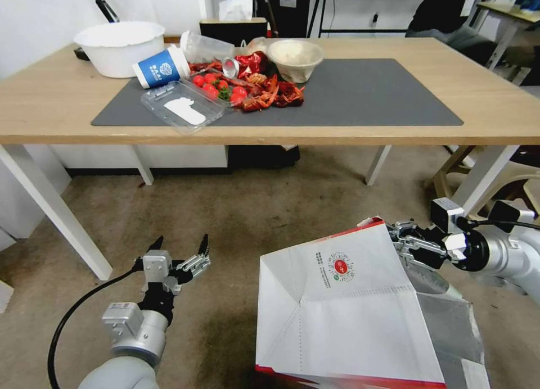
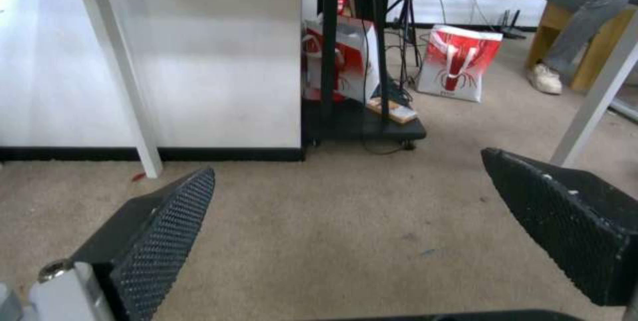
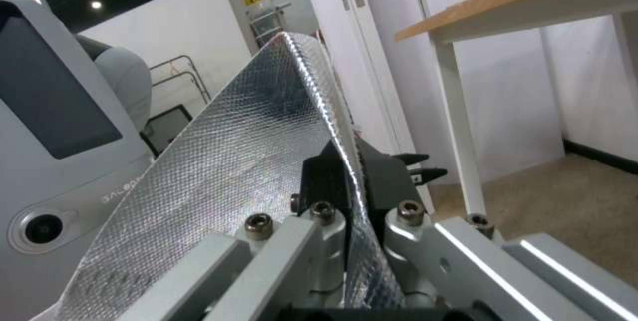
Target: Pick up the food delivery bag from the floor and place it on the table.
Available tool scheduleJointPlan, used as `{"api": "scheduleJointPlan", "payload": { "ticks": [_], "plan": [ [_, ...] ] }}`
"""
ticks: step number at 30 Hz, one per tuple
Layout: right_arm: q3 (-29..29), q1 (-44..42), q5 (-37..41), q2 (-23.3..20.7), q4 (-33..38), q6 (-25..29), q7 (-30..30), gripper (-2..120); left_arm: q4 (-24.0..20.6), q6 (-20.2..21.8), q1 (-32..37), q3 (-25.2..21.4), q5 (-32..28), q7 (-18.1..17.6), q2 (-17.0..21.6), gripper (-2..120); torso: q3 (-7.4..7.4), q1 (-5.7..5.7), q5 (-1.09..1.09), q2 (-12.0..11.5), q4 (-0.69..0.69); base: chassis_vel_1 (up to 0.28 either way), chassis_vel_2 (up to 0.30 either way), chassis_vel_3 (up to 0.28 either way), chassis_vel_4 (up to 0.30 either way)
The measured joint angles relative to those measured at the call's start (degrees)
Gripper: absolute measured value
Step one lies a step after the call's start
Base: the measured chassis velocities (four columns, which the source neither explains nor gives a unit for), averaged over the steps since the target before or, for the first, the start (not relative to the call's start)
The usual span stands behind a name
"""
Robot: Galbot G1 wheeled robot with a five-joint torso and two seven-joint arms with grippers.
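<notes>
From the head view I find the food delivery bag (image 1: pixel 349 310) tilted at near right, its upper right rim pinched by my right claw (image 1: pixel 400 238), the desk (image 1: pixel 495 105) lying beyond and above. The left wrist view shows my left claw (image 2: pixel 346 211) spread over bare floor (image 2: pixel 346 241). The right wrist view confirms that claw (image 3: pixel 352 171) pressed together on the foil lining (image 3: pixel 219 161).

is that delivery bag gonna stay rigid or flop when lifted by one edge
Likely floppy: the food delivery bag already leans with creased panels. The right gripper pinches only thin foil wall, so it may sag or swing.
</notes>
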Motion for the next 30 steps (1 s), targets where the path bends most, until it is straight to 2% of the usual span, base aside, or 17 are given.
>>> {"api": "scheduleJointPlan", "payload": {
  "ticks": [11, 30],
  "plan": [
    [0.0, 0.0, -0.4, 0.2, 0.3, 0.0, 0.1, 0, 0.0, 0.1, 0.1, 0.1, 0.0, 0.0, 0.1, 100, 2.00, 0.83, 0.00, 2.8, 0.00, 0.000, 0.000, 0.000, 0.000],
    [0.1, -0.2, -0.3, -0.3, 1.0, 0.0, 0.1, 0, -0.6, 0.2, 0.5, 0.1, 0.1, 0.0, -0.1, 100, 4.52, 2.19, 0.00, 6.7, 0.00, 0.000, 0.000, 0.000, 0.000]
  ]
}}
